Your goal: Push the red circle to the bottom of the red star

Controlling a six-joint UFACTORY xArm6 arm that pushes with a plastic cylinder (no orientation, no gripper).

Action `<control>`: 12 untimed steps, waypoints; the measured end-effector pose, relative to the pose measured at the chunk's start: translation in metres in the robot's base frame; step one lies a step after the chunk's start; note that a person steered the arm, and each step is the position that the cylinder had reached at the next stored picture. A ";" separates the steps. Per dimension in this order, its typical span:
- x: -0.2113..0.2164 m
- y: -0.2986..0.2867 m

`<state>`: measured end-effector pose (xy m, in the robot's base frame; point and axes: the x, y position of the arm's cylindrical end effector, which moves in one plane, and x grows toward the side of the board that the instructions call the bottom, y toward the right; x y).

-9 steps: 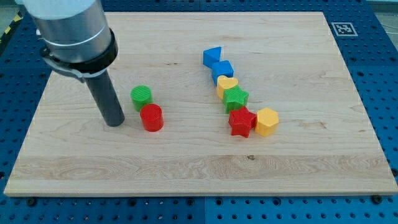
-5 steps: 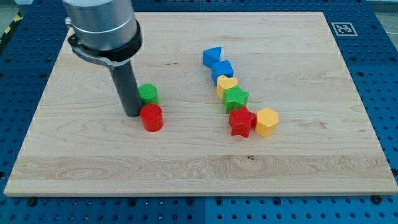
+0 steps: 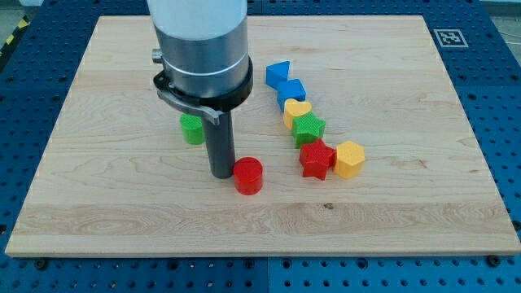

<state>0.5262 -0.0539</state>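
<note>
Ribbed plastic marked every block on the pale, grained wooden bench (image 3: 122, 212). Red circle (image 3: 248, 176), a short cylinder, sat touching my tip (image 3: 221, 174) on the tip's right. Red star (image 3: 316, 159) lay to the view's right of it, apart, pressed against a yellow hexagon (image 3: 349, 159). Green star (image 3: 308, 129), yellow heart (image 3: 297, 111) and two blue blocks (image 3: 282, 82) ran upward. Green cylinder (image 3: 191, 129) stood partly hidden behind the smooth dark rod. Jaws: none on this rig, state not shown.

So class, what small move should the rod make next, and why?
Probably keep pushing toward the view's right and slightly down: my tip sits just left of the red circle, which lies left of the red star, not yet below it.
</note>
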 end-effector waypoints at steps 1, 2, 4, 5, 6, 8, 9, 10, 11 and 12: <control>0.001 0.000; 0.004 0.001; 0.010 0.003; 0.015 0.003; 0.015 0.003; 0.017 0.018; 0.021 0.025; 0.021 0.037; 0.021 0.042; 0.025 0.046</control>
<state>0.5507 -0.0076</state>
